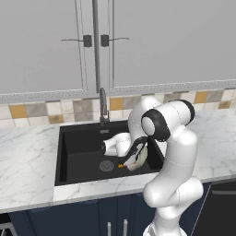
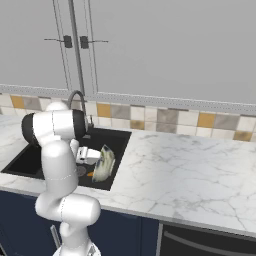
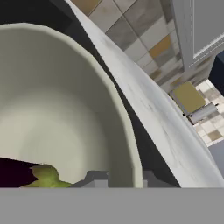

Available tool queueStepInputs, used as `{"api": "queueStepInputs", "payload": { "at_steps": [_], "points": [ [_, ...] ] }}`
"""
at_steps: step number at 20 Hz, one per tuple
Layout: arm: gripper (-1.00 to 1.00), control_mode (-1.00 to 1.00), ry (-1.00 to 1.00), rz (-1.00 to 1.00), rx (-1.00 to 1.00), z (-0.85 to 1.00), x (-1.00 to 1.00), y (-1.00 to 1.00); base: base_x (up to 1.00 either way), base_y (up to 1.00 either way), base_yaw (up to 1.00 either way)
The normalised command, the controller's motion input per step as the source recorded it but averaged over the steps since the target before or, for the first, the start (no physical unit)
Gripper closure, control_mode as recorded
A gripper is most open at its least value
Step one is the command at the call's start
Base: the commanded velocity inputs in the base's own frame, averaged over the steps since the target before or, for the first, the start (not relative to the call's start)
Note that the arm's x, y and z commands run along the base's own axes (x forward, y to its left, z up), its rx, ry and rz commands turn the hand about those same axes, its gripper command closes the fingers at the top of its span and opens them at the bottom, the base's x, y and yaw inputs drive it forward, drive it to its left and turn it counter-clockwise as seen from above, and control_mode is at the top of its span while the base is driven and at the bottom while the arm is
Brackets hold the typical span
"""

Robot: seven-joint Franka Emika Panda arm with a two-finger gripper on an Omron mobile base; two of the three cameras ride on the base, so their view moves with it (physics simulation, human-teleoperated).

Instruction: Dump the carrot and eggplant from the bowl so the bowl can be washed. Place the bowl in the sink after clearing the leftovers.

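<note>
Left base view shows the white arm bent down into the black sink, its pincer low in the basin at about 2 o'clock from the round grey drain; the pale bowl stands tilted steeply on edge at the pincer, near the sink's right wall; a small orange tip of the carrot pokes out at the bowl's lower edge, at 3 o'clock from the drain, just beside it; the thin grey faucet rises at 12 o'clock behind the basin, on the marble bench.

Right base view has the same bowl tipped up inside the sink, with the carrot at its 8 o'clock.

Hand view looks straight into the bowl's smooth cream inside; the pincer is closed on the bowl's rim at 6 o'clock, one fingertip to each side of the wall; at 7 o'clock in the bowl lies the dark purple eggplant, touching a green lump, apparently the carrot's leafy end.
</note>
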Motion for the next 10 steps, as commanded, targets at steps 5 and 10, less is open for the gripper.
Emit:
{"api": "queueStepInputs", "payload": {
  "at_steps": [5,10],
  "points": [
    [1.0,-1.0,-0.18,0.0,-0.09,0.49,-0.11,0.08,0.0,0.0,0.0],
    [1.0,-1.0,-0.08,0.01,-0.1,0.09,-0.07,0.09,0.0,0.0,0.0]
  ]
}}
